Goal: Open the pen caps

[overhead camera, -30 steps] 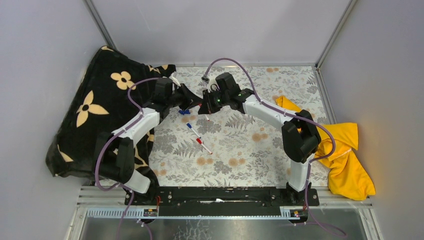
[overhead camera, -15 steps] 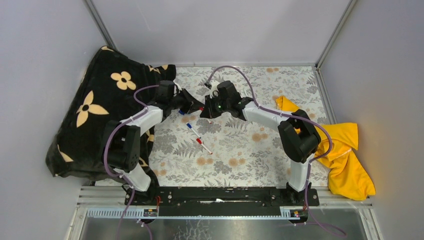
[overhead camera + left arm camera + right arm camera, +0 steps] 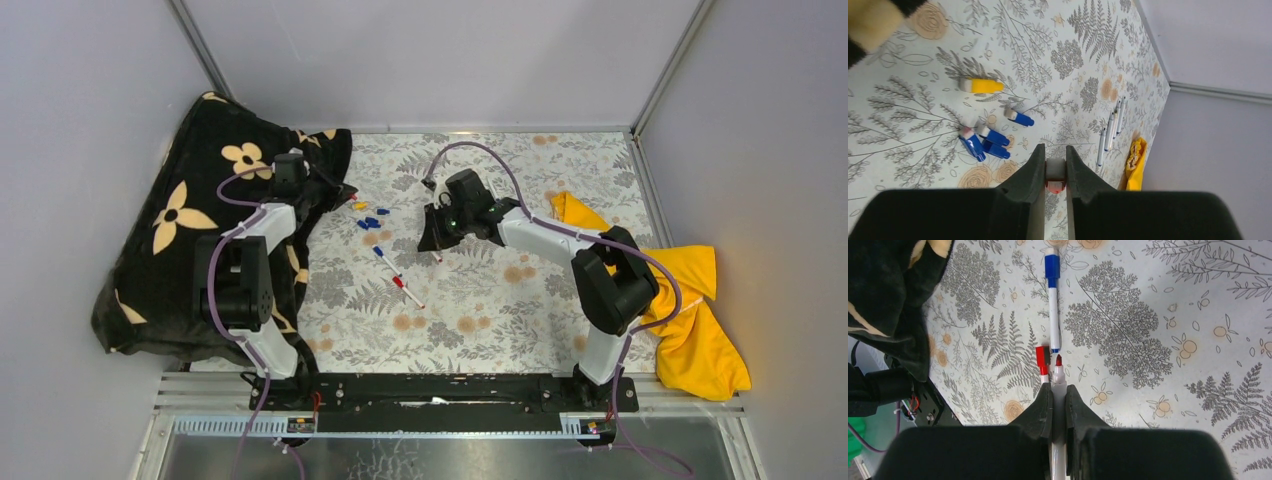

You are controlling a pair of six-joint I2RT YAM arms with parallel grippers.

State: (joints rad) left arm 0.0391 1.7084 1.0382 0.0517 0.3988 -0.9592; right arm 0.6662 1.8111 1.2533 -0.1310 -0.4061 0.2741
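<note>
By the far-left corner, the left gripper (image 3: 1054, 159) pinches a red cap (image 3: 1055, 175), with loose blue caps (image 3: 990, 140) just below it. The right gripper (image 3: 1058, 388) clenches an uncapped red pen (image 3: 1058, 372).

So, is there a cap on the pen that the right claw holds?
No, in the right wrist view the pen held in the right claw ends in a bare red tip, with no cap on it.

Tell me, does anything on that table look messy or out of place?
Nothing looks broken. Loose blue caps and a yellow cap lie scattered beside the black flowered blanket, which is heaped over the left side. A yellow cloth is crumpled at the right edge.
</note>
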